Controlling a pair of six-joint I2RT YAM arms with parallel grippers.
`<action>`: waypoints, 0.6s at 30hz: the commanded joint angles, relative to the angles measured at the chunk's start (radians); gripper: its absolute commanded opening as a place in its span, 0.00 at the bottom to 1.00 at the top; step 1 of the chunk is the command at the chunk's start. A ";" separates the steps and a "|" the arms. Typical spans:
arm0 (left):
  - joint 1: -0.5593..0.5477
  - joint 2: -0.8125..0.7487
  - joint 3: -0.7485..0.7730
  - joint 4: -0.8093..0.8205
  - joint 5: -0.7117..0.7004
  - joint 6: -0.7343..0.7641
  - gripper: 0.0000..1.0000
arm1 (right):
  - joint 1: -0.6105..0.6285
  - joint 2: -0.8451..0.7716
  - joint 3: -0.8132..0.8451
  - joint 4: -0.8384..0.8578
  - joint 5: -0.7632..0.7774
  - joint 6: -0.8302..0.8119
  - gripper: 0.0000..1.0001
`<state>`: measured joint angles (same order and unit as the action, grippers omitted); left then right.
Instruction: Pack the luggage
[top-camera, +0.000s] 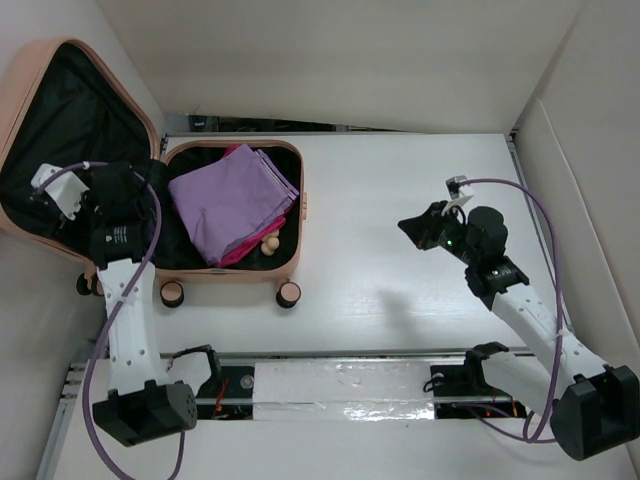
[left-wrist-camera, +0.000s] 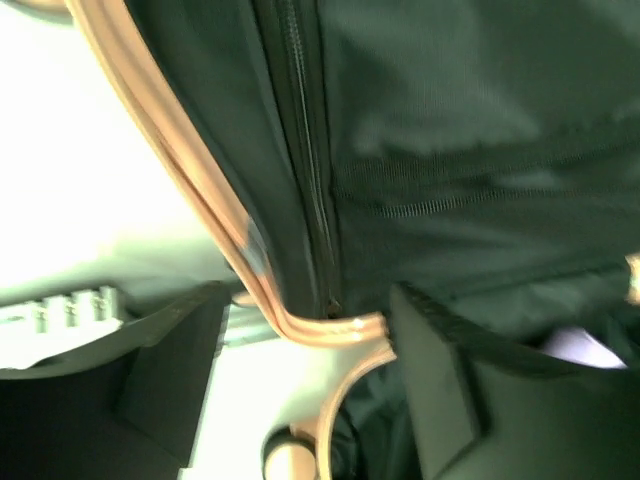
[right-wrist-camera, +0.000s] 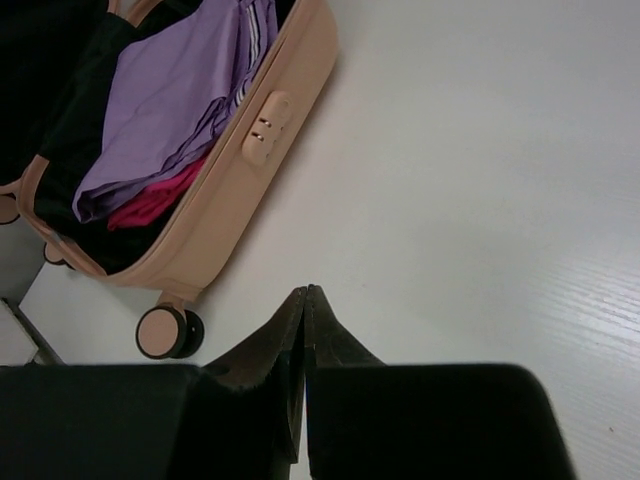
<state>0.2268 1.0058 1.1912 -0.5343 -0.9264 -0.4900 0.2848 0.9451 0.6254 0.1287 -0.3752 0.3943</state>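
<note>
The peach-pink luggage (top-camera: 299, 200) lies open at the left of the table, its black-lined lid (top-camera: 60, 120) standing up at the far left. Folded purple cloth (top-camera: 232, 195) over pink cloth fills the base, with a small tan object (top-camera: 270, 243) at its near edge. My left gripper (top-camera: 105, 185) is open inside the lid near the hinge. In the left wrist view (left-wrist-camera: 310, 350) the lid's pink rim (left-wrist-camera: 200, 190) runs between the spread fingers. My right gripper (top-camera: 408, 226) is shut and empty over bare table right of the luggage (right-wrist-camera: 230, 200), as the right wrist view (right-wrist-camera: 305, 292) shows.
The luggage's caster wheels (top-camera: 289, 294) point toward the arm bases. A white wall closes the back of the table (top-camera: 400, 300) and another the right side. A metal rail with cables runs along the near edge.
</note>
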 joint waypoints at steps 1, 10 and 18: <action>0.040 0.091 0.094 -0.064 -0.152 0.039 0.69 | 0.031 -0.012 0.057 0.014 -0.005 -0.031 0.06; 0.166 0.152 0.125 -0.151 -0.006 -0.033 0.45 | 0.076 0.004 0.080 -0.011 0.015 -0.048 0.07; 0.166 0.031 0.019 -0.236 -0.014 -0.124 0.46 | 0.099 0.006 0.091 -0.034 0.048 -0.061 0.08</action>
<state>0.3836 1.0946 1.2411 -0.7231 -0.8978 -0.5644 0.3748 0.9638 0.6712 0.0887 -0.3504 0.3546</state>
